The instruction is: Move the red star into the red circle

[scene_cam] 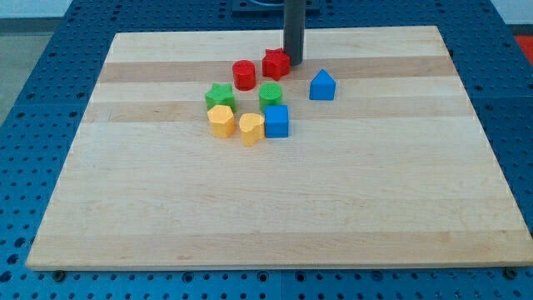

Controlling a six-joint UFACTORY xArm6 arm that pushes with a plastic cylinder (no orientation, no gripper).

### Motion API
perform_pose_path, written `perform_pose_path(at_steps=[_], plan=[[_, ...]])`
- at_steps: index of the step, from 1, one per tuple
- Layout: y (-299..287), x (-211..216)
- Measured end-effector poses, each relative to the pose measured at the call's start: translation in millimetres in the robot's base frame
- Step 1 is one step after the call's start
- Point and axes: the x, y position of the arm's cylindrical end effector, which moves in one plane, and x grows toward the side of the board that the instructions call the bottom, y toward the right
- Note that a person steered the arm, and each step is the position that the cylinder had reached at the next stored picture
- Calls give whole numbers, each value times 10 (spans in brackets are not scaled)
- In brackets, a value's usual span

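The red star point(276, 63) lies near the view's top centre of the wooden board point(166, 208). The red circle, a short red cylinder point(244, 74), stands just to the star's left and slightly lower, with a small gap between them. My tip point(294, 62) is the lower end of a dark rod coming down from the view's top. It stands right against the star's right side.
Below the red pair sit a green star point(220, 96), a green cylinder point(271, 94), a yellow hexagon point(221, 121), a yellow heart-shaped block point(251, 128) and a blue cube point(276, 122). A blue house-shaped block point(322, 85) lies right of the star.
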Motion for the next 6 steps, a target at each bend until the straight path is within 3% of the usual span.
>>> perform_pose_path(at_steps=[6], plan=[[-409,98]])
